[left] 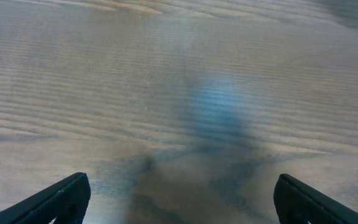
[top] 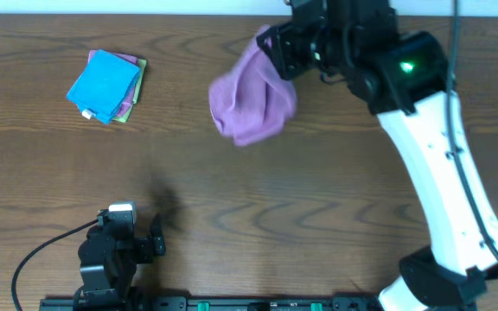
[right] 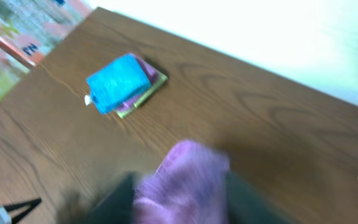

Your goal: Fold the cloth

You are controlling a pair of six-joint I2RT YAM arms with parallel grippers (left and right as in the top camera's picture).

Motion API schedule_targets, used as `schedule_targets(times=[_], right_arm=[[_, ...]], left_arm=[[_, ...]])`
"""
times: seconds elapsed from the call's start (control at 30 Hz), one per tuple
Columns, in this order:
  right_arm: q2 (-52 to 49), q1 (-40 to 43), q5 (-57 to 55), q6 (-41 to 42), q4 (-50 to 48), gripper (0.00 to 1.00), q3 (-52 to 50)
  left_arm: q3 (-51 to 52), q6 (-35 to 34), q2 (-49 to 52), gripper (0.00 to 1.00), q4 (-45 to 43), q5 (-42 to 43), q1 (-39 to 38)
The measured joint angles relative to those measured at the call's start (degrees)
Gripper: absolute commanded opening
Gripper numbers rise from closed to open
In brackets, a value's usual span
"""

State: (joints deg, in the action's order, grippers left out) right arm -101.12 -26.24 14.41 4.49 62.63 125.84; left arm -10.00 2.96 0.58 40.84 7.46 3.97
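Evidently the right tool (top: pixel 277 52) is letting go of the purple cloth (top: pixel 251 102), which hangs bunched above the tabletop (top: pixel 318 216) near its far edge, probably so it can be spread out. The left tool (left: pixel 179 198) sits released, idle.

purple cloth (right: pixel 191 163): blurred | right claw (right: pixel 182 202): blurred | left claw (left: pixel 180 186): cut by bottom edge

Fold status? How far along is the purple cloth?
Done: nothing on the purple cloth; a folded stack sits on the left. In hand: right gripper is releasing the cloth, bunched, unfolded. To do: spread and fold it; left gripper is open over bare table.
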Motion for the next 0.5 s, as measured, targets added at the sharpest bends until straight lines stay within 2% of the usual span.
schedule_targets(times=[0.33,0.5], right_arm=[[-1.5,0.0,-4.5,-4.2,9.2,0.99,-2.3],[-6.5,-1.0,-3.9,-8.2,11.5,0.99,-7.8]], left_arm=[[0.0,0.0,0.0,0.95,0.0,0.0,0.0],[0.0,0.0,0.0,0.95,0.0,0.0,0.0]])
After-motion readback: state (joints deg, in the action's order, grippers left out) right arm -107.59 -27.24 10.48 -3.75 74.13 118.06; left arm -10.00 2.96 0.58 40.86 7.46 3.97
